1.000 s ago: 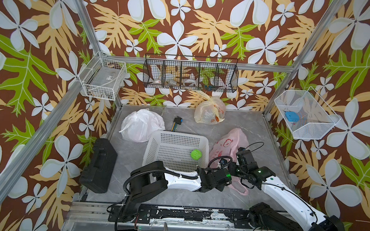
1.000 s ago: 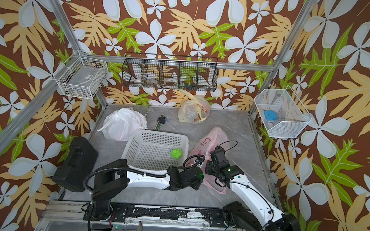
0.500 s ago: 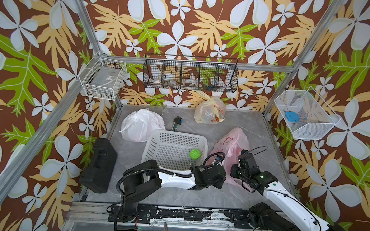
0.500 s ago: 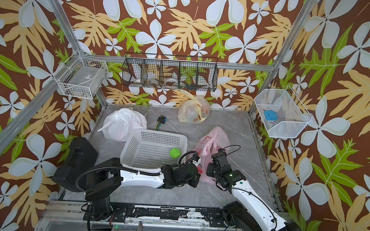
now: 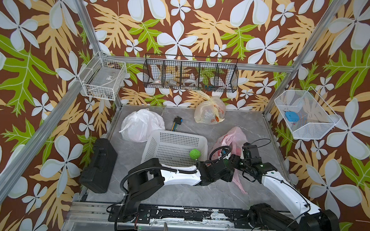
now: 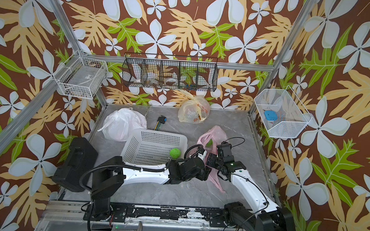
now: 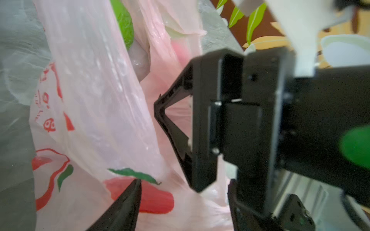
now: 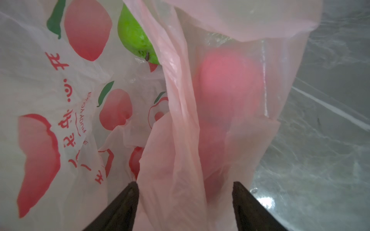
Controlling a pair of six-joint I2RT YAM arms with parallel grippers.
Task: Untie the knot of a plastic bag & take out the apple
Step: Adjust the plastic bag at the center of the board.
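The pink plastic bag with red fruit prints lies right of the basket. Its mouth gapes toward me and no knot shows. Inside it sit a green apple and a red apple seen through the film. My left gripper is open at the bag's near end, its fingers either side of printed film. My right gripper is open too, with a loose fold of the bag hanging between its fingers. The right gripper's black body is close beside the left one.
A white perforated basket holding a green ball stands left of the bag. A white bag, a yellowish bag and a small tool lie farther back. A black case sits at the left edge.
Both grippers have opened and let go of the bag's film. The bag, rounded and full a second ago, is now bunched up narrower with its mouth spread.
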